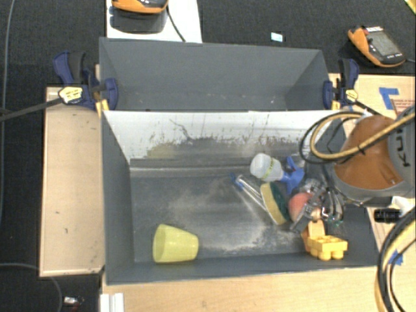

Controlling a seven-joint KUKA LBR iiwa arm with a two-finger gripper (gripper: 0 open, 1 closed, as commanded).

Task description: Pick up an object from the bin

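Hanging low: gripper (pixel 316 208) | pink ball (pixel 298 203) just beside it, yellow block (pixel 324 242) near | grip: cannot tell | 0 lifted, pick pending

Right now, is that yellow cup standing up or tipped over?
Tipped over. The yellow cup lies on its side on the floor of the bin, its curved wall showing, apart from the heap.

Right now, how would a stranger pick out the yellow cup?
Look in the grey bin, lower left of its floor. The yellow cup lies there on its side, alone; the knobbed yellow block sits far right by the heap.
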